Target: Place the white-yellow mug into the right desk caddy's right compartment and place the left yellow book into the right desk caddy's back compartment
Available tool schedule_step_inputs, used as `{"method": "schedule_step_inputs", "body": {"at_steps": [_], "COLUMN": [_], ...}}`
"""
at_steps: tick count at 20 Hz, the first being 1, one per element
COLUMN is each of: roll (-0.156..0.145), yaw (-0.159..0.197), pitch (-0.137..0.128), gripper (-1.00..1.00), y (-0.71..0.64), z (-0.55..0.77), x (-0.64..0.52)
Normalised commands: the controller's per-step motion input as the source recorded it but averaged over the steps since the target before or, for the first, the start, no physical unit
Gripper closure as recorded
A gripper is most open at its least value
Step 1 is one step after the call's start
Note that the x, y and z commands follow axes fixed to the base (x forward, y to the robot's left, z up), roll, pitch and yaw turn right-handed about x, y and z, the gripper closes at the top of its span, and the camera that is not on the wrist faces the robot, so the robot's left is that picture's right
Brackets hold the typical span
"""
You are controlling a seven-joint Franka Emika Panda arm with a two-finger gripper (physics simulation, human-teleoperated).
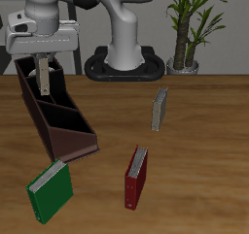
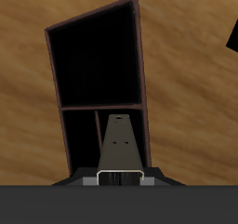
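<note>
Jaws are closed on a slim yellow book (image 1: 43,75), which hangs upright from the gripper (image 1: 43,61) directly above the rear section of the right desk caddy (image 1: 58,117). In the wrist view, the same book (image 2: 120,144) extends from between the fingers toward the caddy (image 2: 98,70), whose interior shows as large dark compartments split by thin dividers; the book's lower end sits over the narrow right-hand compartment, just short of the divider line between the long compartment and the smaller ones. The caddy is a long dark brown box with sloping walls, running from the back of the table toward its front edge. A second yellow book (image 1: 160,109) stands upright well apart from the caddy, nearer the table's middle. A red book (image 1: 136,176) stands nearer the front edge, and a green book (image 1: 50,190) leans just in front of the caddy's near end. No legible writing or labels appear on any cover. The table (image 1: 204,160) is brown wood grain. A potted plant (image 1: 188,29) stands at the back beside the robot base (image 1: 126,53).
</note>
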Motion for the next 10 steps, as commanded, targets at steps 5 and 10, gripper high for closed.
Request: {"method": "schedule_step_inputs", "body": {"at_steps": [5,10], "roll": [0.004,-0.009], "yaw": [-0.029,-0.003], "pitch": [0.033,0.025], "gripper": [1.0,1.0], "y": [-0.03,-0.03], "z": [-0.25,-0.18], "x": [0.05,0.07]}}
